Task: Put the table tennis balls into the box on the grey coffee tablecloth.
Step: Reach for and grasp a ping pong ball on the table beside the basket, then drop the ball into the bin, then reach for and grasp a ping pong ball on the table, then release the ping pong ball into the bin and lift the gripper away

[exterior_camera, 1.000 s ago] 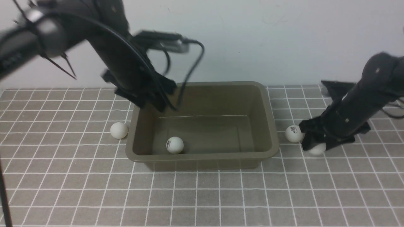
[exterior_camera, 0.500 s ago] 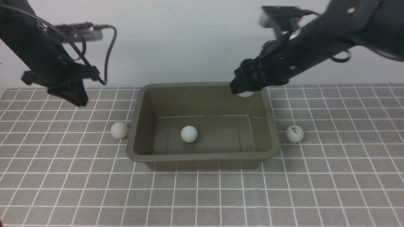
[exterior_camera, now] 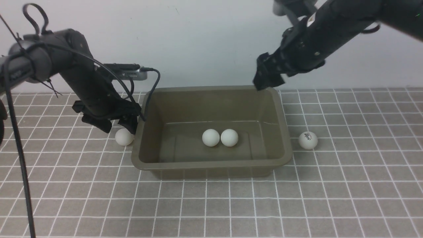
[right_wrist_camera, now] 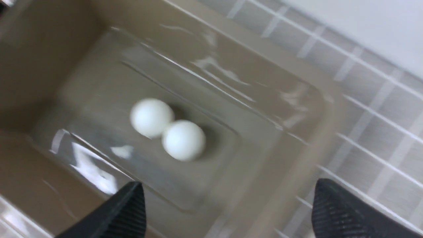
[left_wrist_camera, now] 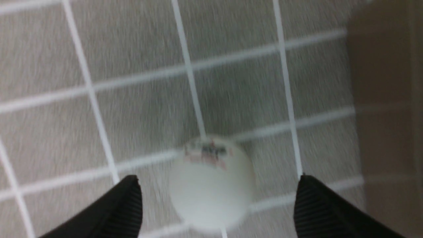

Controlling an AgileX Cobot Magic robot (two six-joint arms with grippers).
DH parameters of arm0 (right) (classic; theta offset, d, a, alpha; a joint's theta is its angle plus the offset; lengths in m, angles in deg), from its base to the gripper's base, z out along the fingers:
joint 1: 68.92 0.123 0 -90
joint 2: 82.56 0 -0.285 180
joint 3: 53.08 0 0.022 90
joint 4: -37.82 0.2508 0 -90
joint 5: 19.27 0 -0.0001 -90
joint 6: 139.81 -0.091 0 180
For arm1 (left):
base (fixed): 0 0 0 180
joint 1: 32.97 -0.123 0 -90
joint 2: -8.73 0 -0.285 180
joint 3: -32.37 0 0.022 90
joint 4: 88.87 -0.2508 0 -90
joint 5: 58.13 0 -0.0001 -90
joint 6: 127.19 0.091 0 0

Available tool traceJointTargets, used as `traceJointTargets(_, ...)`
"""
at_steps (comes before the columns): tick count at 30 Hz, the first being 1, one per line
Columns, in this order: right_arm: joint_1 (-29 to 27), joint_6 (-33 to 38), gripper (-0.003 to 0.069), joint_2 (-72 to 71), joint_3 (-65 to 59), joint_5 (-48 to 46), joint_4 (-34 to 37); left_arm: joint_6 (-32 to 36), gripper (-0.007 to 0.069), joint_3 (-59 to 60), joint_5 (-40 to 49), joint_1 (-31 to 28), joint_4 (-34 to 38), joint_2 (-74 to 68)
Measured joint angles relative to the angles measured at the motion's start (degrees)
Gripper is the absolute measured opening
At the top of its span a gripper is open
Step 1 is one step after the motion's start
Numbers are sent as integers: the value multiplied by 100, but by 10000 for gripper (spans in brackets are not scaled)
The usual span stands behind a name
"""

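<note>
While two balls (exterior_camera: 220,137) sit inside | box (exterior_camera: 211,165): olive-brown, glossy, rounded corners

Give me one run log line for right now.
left gripper: open over ball left of box | right gripper: open, empty above box | two balls in box | right-hand ball: on tablecloth
</note>
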State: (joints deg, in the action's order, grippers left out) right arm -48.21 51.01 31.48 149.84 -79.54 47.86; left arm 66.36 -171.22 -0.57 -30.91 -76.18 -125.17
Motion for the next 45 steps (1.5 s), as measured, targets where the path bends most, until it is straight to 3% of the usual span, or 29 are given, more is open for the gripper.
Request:
traceJointTargets(3, -376, -214, 542, -140, 6, -459, -358, 0, 526, 0, -203, 7, -69, -245)
traceJointTargets(7, -913, -457, 426, -127, 6, -639, -428, -198, 340, -24, 44, 7, -399, -307)
traceJointTargets(10, -1293, -549, 335, -7, 6, -813, -340, -439, 353, -156, 527, 12, -956, -260)
traceJointTargets(14, -1453, -659, 316, 467, 6, -923, -213, -803, 353, -674, 1062, 12, -1451, 243)
traceJointTargets(19, -1363, -700, 387, 1142, 6, -783, -114, -816, 353, -1244, 1204, 133, -682, 864)
traceJointTargets(21, -1298, -795, 453, 1533, 6, -585, -74, -501, 353, -1400, 1222, 373, 65, 998)
traceJointTargets(26, -1271, -909, 523, 2042, 11, -430, 126, -69, 353, -1418, 1240, 1023, 610, 648)
traceJointTargets(29, -1260, -819, 486, 2215, 17, -389, 236, -94, 422, -1418, 1234, 1338, 592, 307)
traceJointTargets(30, -1265, -755, 449, 2261, 17, -401, 285, -145, 457, -1418, 1240, 1428, 586, 200)
traceJointTargets(31, -1276, -624, 353, 2274, 44, -451, 348, -231, 503, -1418, 1246, 1521, 557, 96)
traceJointTargets(33, -1282, -560, 346, 2269, 74, -518, 391, -316, 523, -1418, 1260, 1556, 530, 75)
traceJointTargets(35, -1305, -566, 358, 2140, 220, -815, 448, -510, 468, -1501, 1289, 1580, 429, 130)
traceJointTargets(37, -1345, -650, 358, 1871, 410, -953, 523, -600, 293, -1638, 1289, 1508, 267, 287)
traceJointTargets(38, -1365, -748, 358, 1617, 587, -966, 620, -600, 169, -1683, 1289, 1404, 170, 495)
traceJointTargets(39, -1365, -759, 358, 1523, 612, -966, 644, -600, 152, -1684, 1289, 1386, 153, 531)
traceJointTargets(40, -1307, -791, 358, 1148, 833, -966, 855, -600, 54, -1697, 1289, 1199, 40, 885)
traceJointTargets(45, -710, -416, 358, 613, 1093, -1012, 1026, -607, -2, -1426, 1301, 761, 1, 1975)
